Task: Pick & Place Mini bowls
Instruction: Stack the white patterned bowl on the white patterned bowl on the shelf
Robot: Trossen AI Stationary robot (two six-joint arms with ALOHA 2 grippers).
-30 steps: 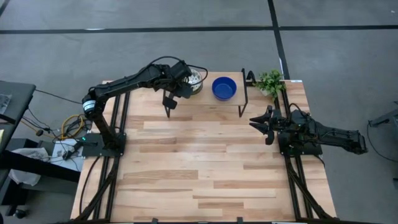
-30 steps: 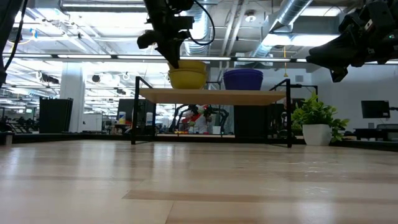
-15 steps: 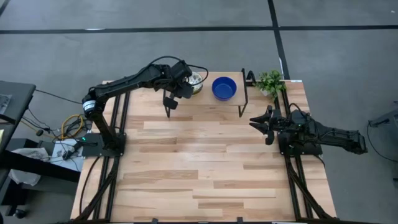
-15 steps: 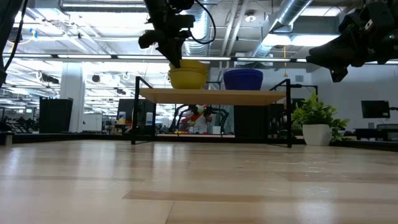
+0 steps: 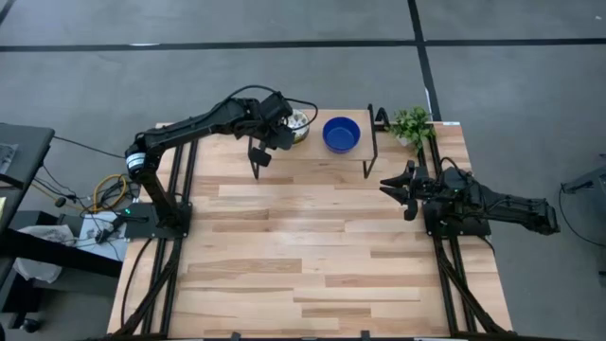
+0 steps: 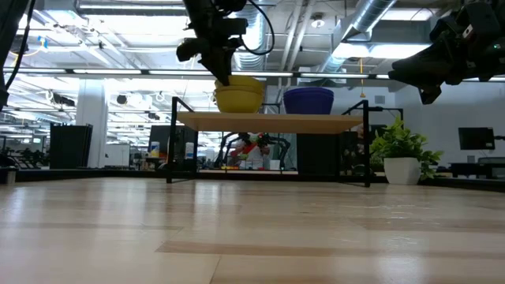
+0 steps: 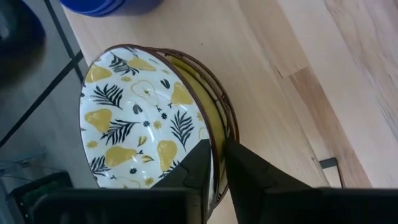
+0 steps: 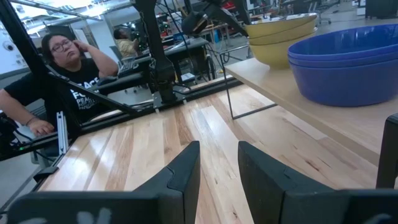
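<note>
A stack of mini bowls [image 7: 140, 118], yellow outside and white inside with yellow pears and dark leaves, stands on a raised wooden shelf [image 6: 268, 121] at the table's far edge. It also shows as the yellow stack [image 6: 238, 95] and the patterned bowl [image 5: 299, 122]. Stacked blue bowls [image 5: 341, 134] [image 6: 308, 100] sit on the shelf to its right. My left gripper [image 7: 221, 152] [image 5: 282, 134] is slightly open at the top patterned bowl. My right gripper [image 5: 396, 188] [image 8: 219, 163] hovers open, high over the table's right side. My left gripper stands loosely around the top patterned bowl's rim [image 7: 213, 127], one finger [image 7: 198, 163] inside the bowl and one finger [image 7: 249, 168] outside. The fingers come from above, pointing down, at the stack's left side [image 6: 223, 79]. The bowl sits nested on the stack on the shelf.
A small green plant in a white pot [image 5: 411, 123] [image 6: 402, 150] stands at the far right corner beside the shelf's black frame. The wooden tabletop [image 5: 312, 246] stretches out nearer than the shelf. A seated person [image 8: 56, 68] shows beyond the table.
</note>
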